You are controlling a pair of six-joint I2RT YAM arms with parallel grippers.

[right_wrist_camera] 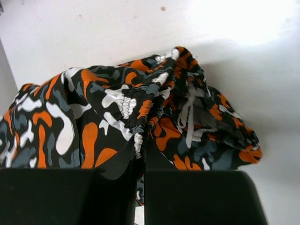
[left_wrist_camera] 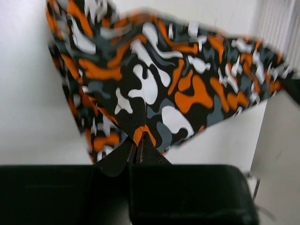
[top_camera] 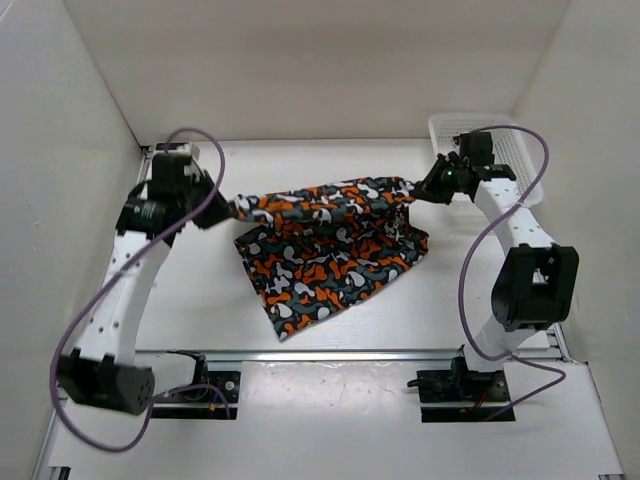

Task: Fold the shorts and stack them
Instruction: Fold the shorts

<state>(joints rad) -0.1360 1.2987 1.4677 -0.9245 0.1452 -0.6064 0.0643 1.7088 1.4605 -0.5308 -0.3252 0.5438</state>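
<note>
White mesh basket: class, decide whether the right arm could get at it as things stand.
Probably yes, though not to grasp it: the right gripper sits beside the basket, nothing between, but it is shut on the shorts, which the left gripper also holds.

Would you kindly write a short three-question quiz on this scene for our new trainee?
1. True or false: the left gripper and the right gripper are both shut on the shorts.
2. Where is the basket? A: far right corner of the table. B: near edge. C: under the shorts.
3. Which gripper is nearer the basket?
Key: 1 true; 2 A; 3 the right gripper.
</note>
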